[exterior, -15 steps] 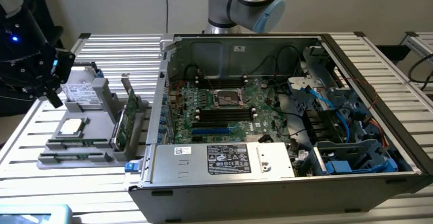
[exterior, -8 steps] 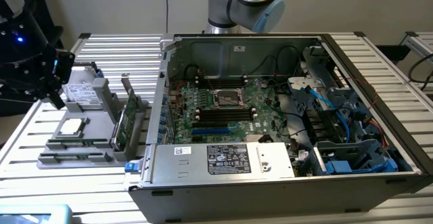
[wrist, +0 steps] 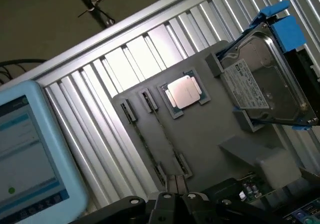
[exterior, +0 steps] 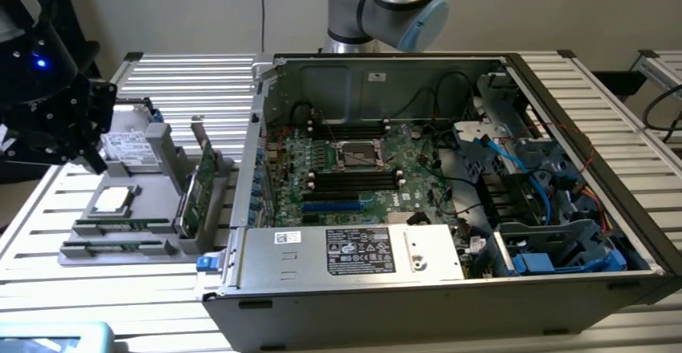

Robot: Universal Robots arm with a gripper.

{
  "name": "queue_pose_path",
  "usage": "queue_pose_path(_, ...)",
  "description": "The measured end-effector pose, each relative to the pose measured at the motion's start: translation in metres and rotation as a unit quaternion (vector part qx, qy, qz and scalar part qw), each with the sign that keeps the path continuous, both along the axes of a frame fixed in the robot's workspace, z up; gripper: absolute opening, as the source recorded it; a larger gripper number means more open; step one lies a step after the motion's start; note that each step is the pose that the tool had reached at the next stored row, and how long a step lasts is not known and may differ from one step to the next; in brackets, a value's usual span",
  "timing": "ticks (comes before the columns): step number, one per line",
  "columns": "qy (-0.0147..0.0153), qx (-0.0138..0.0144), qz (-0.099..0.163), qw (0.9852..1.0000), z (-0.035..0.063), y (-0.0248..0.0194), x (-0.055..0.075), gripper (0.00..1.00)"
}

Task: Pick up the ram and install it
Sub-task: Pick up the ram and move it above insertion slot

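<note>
I have the fingers (wrist: 169,186) closed on themselves. They hang over the gray tray (wrist: 210,134), close to one end of its two long narrow holders. The ram (wrist: 165,134) stands on edge in one of those holders, untouched. A processor chip (wrist: 184,92) lies flat in the tray just beside the ram's other end. The silver hard drive (wrist: 265,84) leans in a bracket at the tray's edge. The open computer case (exterior: 352,73) stands on the slatted tabletop (exterior: 192,81) just beside the tray, on the exterior view's right.
</note>
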State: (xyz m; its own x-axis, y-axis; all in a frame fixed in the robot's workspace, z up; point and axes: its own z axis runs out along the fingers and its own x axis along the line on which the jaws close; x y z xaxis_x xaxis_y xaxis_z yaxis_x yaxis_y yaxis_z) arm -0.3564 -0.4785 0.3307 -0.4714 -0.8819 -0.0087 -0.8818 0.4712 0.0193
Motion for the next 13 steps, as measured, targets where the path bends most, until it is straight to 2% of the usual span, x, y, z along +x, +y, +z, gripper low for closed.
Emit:
queue_pose_path(3, -0.0043, 0.0, 0.027, 0.9996, -0.0015, 0.0, 0.0, 0.11)
queue_pose_path(6, -0.0082, -0.0001, 0.055, 0.9985, -0.0028, 0.0, 0.0, 0.11)
queue_pose_path(10, -0.0126, 0.0001, 0.091, 0.9958, -0.004, 0.0, 0.0, 0.11)
queue_pose_path(13, -0.0147, 0.0002, 0.118, 0.9929, -0.0045, 0.0, 0.0, 0.11)
